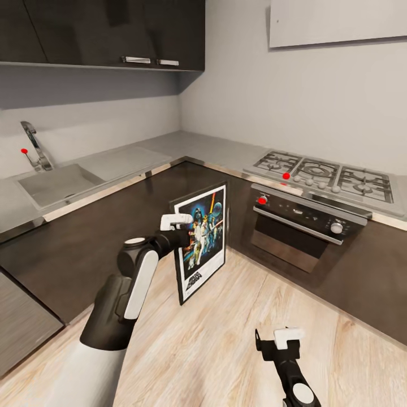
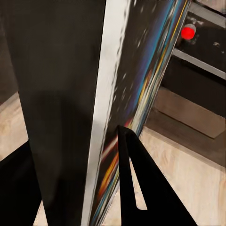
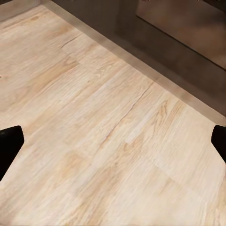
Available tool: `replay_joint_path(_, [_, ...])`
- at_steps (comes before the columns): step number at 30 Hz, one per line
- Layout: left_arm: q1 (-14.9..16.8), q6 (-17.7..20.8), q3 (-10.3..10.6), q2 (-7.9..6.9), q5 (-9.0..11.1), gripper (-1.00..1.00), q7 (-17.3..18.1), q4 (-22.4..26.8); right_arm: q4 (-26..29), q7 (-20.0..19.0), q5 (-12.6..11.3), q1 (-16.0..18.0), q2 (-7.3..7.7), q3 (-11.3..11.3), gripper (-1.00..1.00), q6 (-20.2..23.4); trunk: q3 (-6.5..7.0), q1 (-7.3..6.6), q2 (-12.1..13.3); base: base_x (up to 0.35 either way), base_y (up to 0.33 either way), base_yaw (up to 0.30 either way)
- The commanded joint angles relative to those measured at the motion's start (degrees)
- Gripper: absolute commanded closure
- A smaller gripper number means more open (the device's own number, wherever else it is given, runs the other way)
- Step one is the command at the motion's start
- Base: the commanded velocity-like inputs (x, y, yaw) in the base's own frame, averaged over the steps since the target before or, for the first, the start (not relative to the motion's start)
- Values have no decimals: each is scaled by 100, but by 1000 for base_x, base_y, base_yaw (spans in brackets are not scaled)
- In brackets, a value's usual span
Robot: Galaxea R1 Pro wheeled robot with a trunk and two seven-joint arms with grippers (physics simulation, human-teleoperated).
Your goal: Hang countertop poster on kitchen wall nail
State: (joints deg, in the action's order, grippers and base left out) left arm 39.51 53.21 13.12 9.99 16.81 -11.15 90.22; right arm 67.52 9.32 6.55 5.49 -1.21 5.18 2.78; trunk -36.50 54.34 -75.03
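the left tool [image 1: 180,225] holds the poster [image 1: 202,240] upright near the oven [image 1: 299,226]; the right tool [image 1: 277,343] is wide open.

I see a glossy printed poster [image 1: 202,240], a pale matt wood-grain floor [image 1: 226,345], a smooth grey metal-look bench [image 1: 186,144], and dark satin cabinet fronts [image 1: 102,237].

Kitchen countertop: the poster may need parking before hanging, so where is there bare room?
The kitchen countertop is bare in the corner, between the sink and the gas hob. The hob end is crowded with grates and knobs. The left gripper holds the poster upright above the wooden floor.
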Motion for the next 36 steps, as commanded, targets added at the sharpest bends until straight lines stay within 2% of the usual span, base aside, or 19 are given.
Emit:
replay_joint_path(1, [4, 10, 10, 1, 101, 100, -148, 5, 7, 35, 62, 3, -18, 9, -100, 29, -5, 0, -3, 0, 0, 0])
replay_joint_path(5, [4, -168, 130, 1, 199, 100, -447, 4, 24, 35, 71, 6, -73, 9, -100, 29, -5, 0, -3, 0, 0, 0])
replay_joint_path(7, [4, -400, 351, 1, 496, 100, -664, 4, 35, 35, 78, 14, -94, 9, -100, 29, -5, 0, -3, 0, 0, 0])
replay_joint_path(8, [4, -437, 393, 1, 571, 100, -790, 4, 35, 35, 79, 16, -102, 11, -100, 29, -5, 0, -3, 0, 0, 0])
replay_joint_path(9, [4, -495, 505, 1, 738, 100, -1168, 4, 34, 35, 81, 18, -119, 12, -100, 29, -5, 0, -3, 0, 0, 0])
replay_joint_path(11, [4, -579, 684, 1, 948, 100, -1580, 4, 36, 35, 82, 20, -137, 14, -100, 29, -5, 0, -3, 0, 0, 0])
replay_joint_path(13, [4, -750, 906, 1, 1211, 100, -1952, 4, 37, 37, 82, 21, -165, 16, -100, 29, -5, 0, -3, 0, 0, 0])
replay_joint_path(14, [4, -985, 1143, 1, 1469, 100, -2272, 4, 37, 39, 83, 21, -200, 16, -100, 29, -5, 0, -3, 0, 0, 0])
replay_joint_path(16, [6, -1192, 1394, 1, 1672, 100, -2571, 4, 39, 44, 83, 21, -243, 17, -100, 29, -5, 0, -3, 0, 0, 0])
replay_joint_path(17, [9, -1333, 1636, 1, 1808, 100, -2849, 6, 40, 47, 87, 22, -282, 17, -100, 29, -5, 0, -3, 0, 0, 0])
replay_joint_path(19, [11, -1459, 1924, 1, 1928, 100, -3150, 9, 41, 51, 89, 25, -317, 21, -100, 29, -5, 0, -3, 0, 0, 0])
replay_joint_path(22, [12, -1533, 2082, 1, 1992, 100, -3308, 13, 43, 60, 91, 28, -347, 82, -100, 29, -5, 0, -3, 0, 0, 0])
replay_joint_path(25, [13, -1743, 2184, 1, 2034, 100, -3411, 14, 43, 372, 92, 30, -367, 444, -100, 29, -5, 0, -3, 0, 0, 0])
replay_joint_path(26, [13, -1820, 2213, 1, 2046, 100, -3436, 17, 42, 677, 92, 30, -372, 683, -100, 29, -5, 0, -3, 0, 0, 0])
replay_joint_path(27, [13, -1886, 2245, 1, 2088, 100, -3460, 19, 41, 1194, 88, 31, -376, 1098, -100, 34, -5, 0, -3, 0, 0, 0])
replay_joint_path(28, [13, -1900, 2256, 1, 2123, 100, -3466, 20, 39, 1349, 87, 31, -377, 1226, -100, 34, -5, 0, -3, 0, 0, 0])
replay_joint_path(30, [13, -1939, 2325, 1, 2357, 100, -3544, 21, 38, 1777, 85, 30, -383, 1583, -100, 37, -5, 0, -3, 0, 0, 0])
replay_joint_path(31, [13, -1970, 2372, 1, 2471, 100, -3637, 21, 36, 1890, 85, 30, -387, 1678, -100, 35, -5, 0, -3, 0, 0, 0])
replay_joint_path(36, [13, -2276, 2442, 1, 2749, 100, -3880, 21, 19, 2044, 84, 29, -472, 1807, -100, 29, -5, 0, -3, 0, 0, 0])
